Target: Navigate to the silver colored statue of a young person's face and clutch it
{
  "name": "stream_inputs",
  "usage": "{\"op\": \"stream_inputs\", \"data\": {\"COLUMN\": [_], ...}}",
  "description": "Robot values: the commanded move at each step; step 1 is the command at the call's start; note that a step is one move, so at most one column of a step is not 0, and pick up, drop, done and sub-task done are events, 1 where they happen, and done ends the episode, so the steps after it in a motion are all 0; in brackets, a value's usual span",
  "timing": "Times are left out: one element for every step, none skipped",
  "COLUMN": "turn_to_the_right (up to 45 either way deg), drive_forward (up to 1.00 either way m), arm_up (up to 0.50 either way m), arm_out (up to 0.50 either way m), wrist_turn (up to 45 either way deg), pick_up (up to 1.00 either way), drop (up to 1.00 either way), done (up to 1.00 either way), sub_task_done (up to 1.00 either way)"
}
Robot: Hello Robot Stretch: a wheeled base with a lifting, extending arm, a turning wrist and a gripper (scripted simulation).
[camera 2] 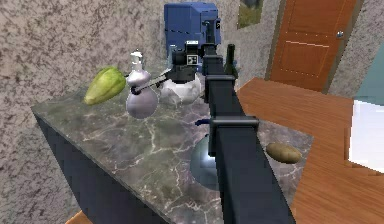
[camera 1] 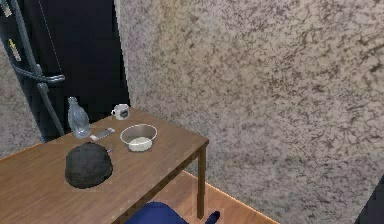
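Standing upright on the marble table [camera 2: 110, 150], the silvery thing [camera 2: 140, 96], which by shape is likely a bottle or dispenser, lies just to the arm side view's left of the gripper [camera 2: 168, 80]. Whether the two touch cannot be told. A yellow-green thing [camera 2: 103, 86] sits farther left, and a whitish thing [camera 2: 180, 94] lies at the gripper, so I cannot tell whether it holds anything.

Wooden table [camera 1: 30, 185]: one bottle [camera 1: 76, 118], one bowl [camera 1: 139, 137], one mug [camera 1: 121, 111], one dark lump [camera 1: 88, 166]. Marble counter [camera 2: 110, 140]: one green vegetable [camera 2: 104, 86], one brown lump [camera 2: 284, 153].
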Motion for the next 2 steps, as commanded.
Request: {"op": "stream_inputs", "data": {"turn_to_the_right": [0.0, 0.0], "drive_forward": [0.00, 0.00], "arm_up": [0.00, 0.00], "arm_out": [0.00, 0.00], "wrist_turn": [39.0, 0.0], "pick_up": [0.00, 1.00], "drop": [0.00, 0.00], "done": [0.00, 0.00], "sub_task_done": [0.00, 0.00]}}
